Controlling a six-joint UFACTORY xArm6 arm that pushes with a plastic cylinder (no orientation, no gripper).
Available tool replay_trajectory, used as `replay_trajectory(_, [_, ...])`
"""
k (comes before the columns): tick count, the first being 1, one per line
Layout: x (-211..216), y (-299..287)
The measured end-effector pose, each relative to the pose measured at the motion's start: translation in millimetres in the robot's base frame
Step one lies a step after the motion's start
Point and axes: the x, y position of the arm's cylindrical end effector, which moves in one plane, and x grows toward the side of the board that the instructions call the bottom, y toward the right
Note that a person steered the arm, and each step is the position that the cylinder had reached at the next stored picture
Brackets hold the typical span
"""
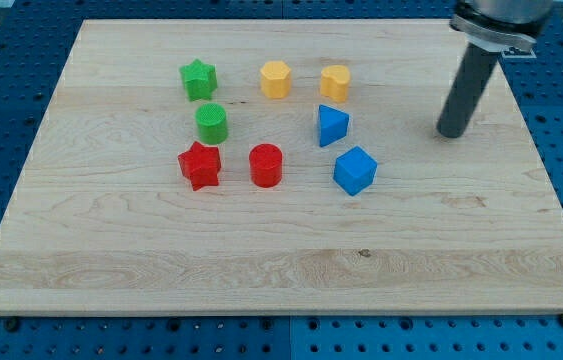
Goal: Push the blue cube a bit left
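Rod's upper part is cut off at the view's top edge; only the dark shaft and my tip [451, 133] show, tip resting on the wooden board [291, 270] at the view's right, touching no block; it's a bare rod with nothing clamped or carried. Blue cube [354, 170] sits right of centre, tilted so a corner faces the view's bottom, exact facing hard to tell. Tip is up and to the right of the blue cube, well apart. Just above the cube, a second blue block [332, 125], wedge-like, shape not fully clear, close but apart. Left of the cube: red cylinder [266, 165], then red star [200, 165]. Above those, green cylinder [211, 123] and green star [199, 79]. Two yellow blocks along the top row, one [275, 79] looks hexagonal, other [335, 82] shape unclear. Bare wood between blue cube and red cylinder, a modest gap. Wide bare wood along the view's bottom half and right side near the tip. Board's near corners sit just above the view's bottom edge; blue pegboard table [1, 120] surrounds it.
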Motion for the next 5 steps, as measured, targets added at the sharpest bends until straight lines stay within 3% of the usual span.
replay_trajectory(2, [51, -64])
replay_trajectory(5, [58, -91])
